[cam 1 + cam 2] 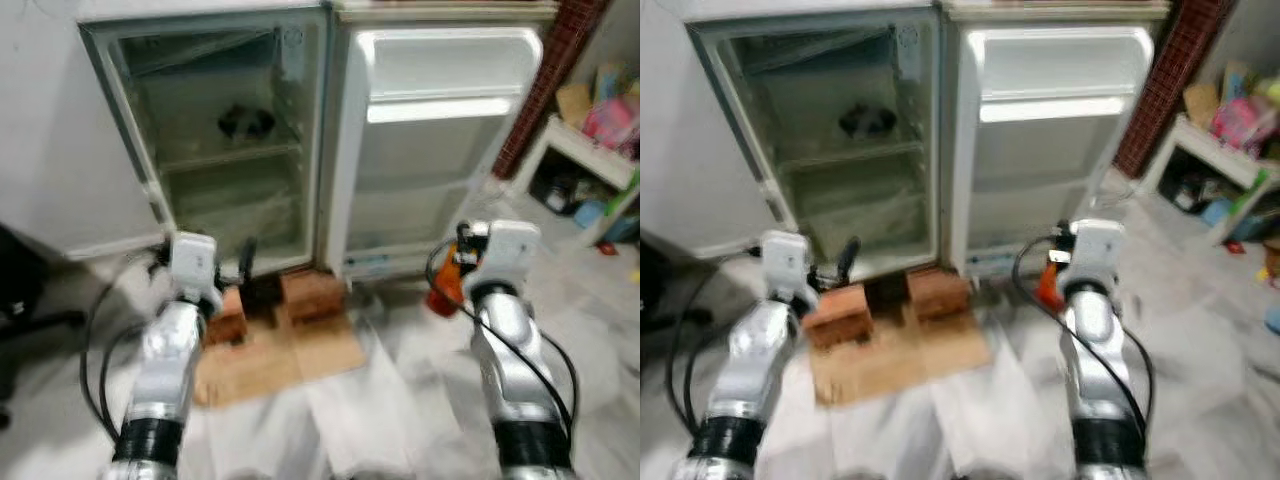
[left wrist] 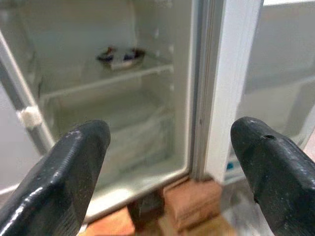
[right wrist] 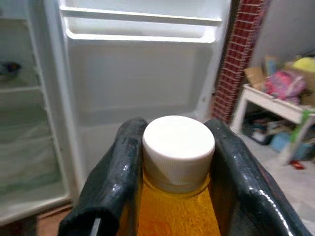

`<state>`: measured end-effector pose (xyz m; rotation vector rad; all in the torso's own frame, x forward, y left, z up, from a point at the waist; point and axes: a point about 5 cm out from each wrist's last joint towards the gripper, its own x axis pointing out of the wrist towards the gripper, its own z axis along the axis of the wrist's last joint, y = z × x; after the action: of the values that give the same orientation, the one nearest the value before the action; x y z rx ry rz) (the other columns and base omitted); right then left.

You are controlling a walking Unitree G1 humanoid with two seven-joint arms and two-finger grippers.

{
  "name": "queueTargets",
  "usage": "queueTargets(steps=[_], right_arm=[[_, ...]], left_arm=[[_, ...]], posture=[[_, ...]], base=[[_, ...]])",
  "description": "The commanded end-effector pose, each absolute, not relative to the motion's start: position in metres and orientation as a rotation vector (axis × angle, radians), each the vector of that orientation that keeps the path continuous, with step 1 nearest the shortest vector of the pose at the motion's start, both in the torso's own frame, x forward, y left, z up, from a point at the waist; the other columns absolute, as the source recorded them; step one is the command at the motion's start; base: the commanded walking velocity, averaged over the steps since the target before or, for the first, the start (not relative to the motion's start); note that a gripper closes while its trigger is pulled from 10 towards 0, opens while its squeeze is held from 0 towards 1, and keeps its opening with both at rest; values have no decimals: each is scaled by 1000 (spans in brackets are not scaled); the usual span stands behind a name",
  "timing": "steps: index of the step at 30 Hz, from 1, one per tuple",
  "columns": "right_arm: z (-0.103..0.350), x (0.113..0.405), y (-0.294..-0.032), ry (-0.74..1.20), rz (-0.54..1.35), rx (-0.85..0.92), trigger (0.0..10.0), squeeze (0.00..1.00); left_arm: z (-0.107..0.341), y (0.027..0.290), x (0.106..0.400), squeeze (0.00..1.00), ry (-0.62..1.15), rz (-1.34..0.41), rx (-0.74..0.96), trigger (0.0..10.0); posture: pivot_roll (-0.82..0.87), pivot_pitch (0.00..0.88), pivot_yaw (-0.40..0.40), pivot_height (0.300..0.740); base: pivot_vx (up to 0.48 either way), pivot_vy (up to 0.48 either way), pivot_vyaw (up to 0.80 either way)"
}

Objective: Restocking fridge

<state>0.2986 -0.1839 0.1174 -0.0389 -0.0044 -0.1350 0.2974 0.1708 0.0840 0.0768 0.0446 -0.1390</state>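
Count: one open fridge [image 1: 225, 150] with one door [image 1: 440, 140]; two bricks [image 1: 838, 312] beneath it; one orange bottle [image 3: 174, 206]; two grippers.

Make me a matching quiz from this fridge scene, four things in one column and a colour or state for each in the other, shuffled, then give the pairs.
Things:
1. left gripper
2. right gripper
3. bottle cap
4. fridge door

States:
A. white
B. swung open
C. open, holding nothing
D. shut on the orange bottle

Pairs: 1-C, 2-D, 3-A, 4-B
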Motion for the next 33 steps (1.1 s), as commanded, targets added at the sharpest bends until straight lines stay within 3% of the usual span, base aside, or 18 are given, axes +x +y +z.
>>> queueTargets(steps=[1, 8, 18, 33], right_arm=[[130, 302, -182, -62, -112, -24, 10000, 0], [128, 300, -177, -64, -71, -6, 10000, 0], [130, 301, -168, -81, -15, 32, 10000, 0], [134, 300, -161, -107, 50, 36, 10000, 0]], left_arm=[[88, 169, 300, 0, 33, -135, 78, 10000], [86, 172, 302, 0, 38, -92, 103, 10000], [86, 188, 303, 0, 34, 44, 75, 10000], [86, 189, 305, 0, 28, 50, 66, 10000]], posture=[[-50, 0, 12, 740], [-49, 0, 12, 740], [-45, 0, 14, 740], [-48, 0, 16, 740]], base=[[0, -454, 0], [0, -408, 0], [0, 0, 0], [354, 0, 0]])
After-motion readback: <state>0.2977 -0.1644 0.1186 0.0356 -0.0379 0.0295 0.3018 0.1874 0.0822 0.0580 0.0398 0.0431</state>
